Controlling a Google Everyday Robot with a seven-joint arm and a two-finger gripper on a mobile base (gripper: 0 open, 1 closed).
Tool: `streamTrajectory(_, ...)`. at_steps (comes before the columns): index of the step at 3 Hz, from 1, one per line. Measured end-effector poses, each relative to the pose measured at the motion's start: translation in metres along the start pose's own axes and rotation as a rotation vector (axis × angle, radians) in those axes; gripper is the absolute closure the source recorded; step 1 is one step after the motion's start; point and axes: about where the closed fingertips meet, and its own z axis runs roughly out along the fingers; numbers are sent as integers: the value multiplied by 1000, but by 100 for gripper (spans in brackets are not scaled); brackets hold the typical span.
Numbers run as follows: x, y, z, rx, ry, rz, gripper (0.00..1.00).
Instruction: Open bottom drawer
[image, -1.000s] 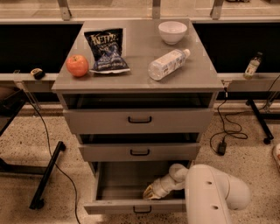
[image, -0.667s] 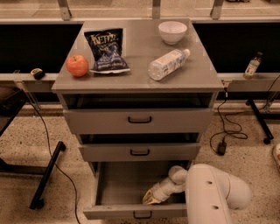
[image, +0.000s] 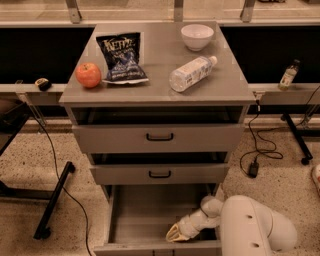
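The bottom drawer (image: 145, 212) of the grey cabinet is pulled far out and shows a plain grey inside with nothing in it. Its front panel (image: 130, 248) runs along the lower edge of the view; only the top of its handle is visible. My gripper (image: 175, 233), with yellowish tips, reaches down into the drawer at its front right, right behind the front panel. The white arm (image: 250, 227) comes in from the lower right.
The top drawer (image: 160, 136) and middle drawer (image: 160, 174) stand slightly out. On the cabinet top lie an apple (image: 88, 75), a chip bag (image: 121, 57), a plastic bottle (image: 192, 73) and a white bowl (image: 197, 36). Cables (image: 255, 150) and black stand legs (image: 52, 205) lie on the floor.
My gripper has moved toward the drawer's front. The bottom drawer has come slightly further out.
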Motion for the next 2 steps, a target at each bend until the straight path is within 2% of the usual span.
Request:
streamTrajectory(1, 0, -3, -1, -2, -7, 4, 100)
streamTrajectory(2, -3, -7, -13, 31, 0, -11, 100)
